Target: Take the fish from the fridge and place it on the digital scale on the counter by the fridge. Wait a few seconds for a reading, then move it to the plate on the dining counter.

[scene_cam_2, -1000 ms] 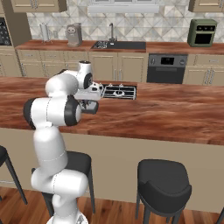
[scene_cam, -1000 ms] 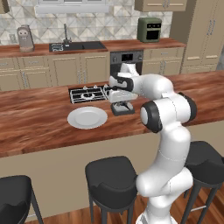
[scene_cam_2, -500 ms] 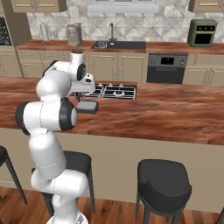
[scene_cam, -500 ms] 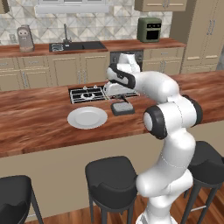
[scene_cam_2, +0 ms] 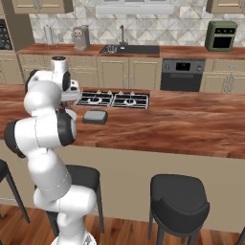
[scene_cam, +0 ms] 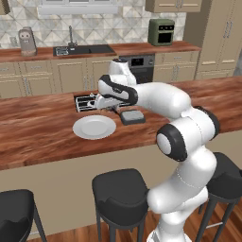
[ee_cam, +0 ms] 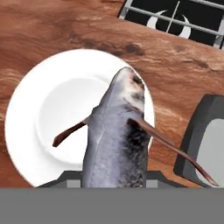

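1. Currently I see the arm bent forward over the counter (scene_cam: pixel 42 132), elbow high, forearm reaching left across the digital scale (scene_cam: pixel 132 116) toward the plate (scene_cam: pixel 94 127).
2. From the left base camera, the end effector (scene_cam: pixel 105 105) hangs above the counter between the black cooktop (scene_cam: pixel 86 102) and the plate's far rim, just left of the scale.
3. From the hand camera, the fish (ee_cam: pixel 114 135) runs up from the bottom edge, nose toward the cooktop (ee_cam: pixel 175 19), with thin brown fins sticking out on both sides. I read the end effector as closed on the fish; its fingers show on both sides of the fish's body, though the contact itself I cannot confirm.
4. The fish overlaps the plate (ee_cam: pixel 26 109) and its right rim in that camera; height above the plate I cannot tell.
5. The scale (ee_cam: pixel 205 140) is cut off at the right edge there, bare on top.
6. From the right base camera, the arm's own shoulder and upper links hide part of the end effector and most of the plate; the scale (scene_cam_2: pixel 94 116) sits plainly before the cooktop (scene_cam_2: pixel 115 99).
7. Black stools (scene_cam: pixel 120 191) stand along the counter's near edge.
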Controlling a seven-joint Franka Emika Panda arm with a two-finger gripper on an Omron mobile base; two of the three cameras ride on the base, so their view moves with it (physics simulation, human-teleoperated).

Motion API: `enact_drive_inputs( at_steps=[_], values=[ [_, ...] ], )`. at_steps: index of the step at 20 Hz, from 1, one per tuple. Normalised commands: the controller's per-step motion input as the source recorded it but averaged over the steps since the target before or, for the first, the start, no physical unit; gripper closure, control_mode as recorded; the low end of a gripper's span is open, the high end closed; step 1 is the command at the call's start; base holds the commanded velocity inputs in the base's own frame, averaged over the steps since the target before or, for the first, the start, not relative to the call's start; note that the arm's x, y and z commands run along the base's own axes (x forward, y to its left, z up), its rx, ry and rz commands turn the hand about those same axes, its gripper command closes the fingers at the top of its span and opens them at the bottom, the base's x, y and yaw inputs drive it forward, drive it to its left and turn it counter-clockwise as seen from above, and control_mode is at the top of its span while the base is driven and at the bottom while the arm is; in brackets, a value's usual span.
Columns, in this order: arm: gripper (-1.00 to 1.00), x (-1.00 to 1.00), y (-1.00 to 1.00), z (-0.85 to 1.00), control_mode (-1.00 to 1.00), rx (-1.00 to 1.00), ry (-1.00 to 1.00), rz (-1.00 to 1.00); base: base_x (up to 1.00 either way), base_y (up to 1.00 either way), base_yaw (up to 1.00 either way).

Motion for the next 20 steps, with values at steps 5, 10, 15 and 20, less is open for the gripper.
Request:
enact_drive_inputs(
  at_steps=[5, 10, 15, 20],
  values=[
    [1.00, 0.01, 0.58, 0.00, -1.00, 0.03, -0.03, 0.05, 0.00, 0.00, 0.00],
    [1.00, 0.14, 0.20, -0.10, -1.00, -0.01, 0.00, 0.00, 0.00, 0.00, 0.00],
    [1.00, 0.04, 0.09, -0.36, -1.00, -0.05, 0.00, 0.00, 0.00, 0.00, 0.00],
    [1.00, 0.00, 0.11, -0.50, -1.00, -0.03, 0.00, 0.00, 0.00, 0.00, 0.00]
  ],
)
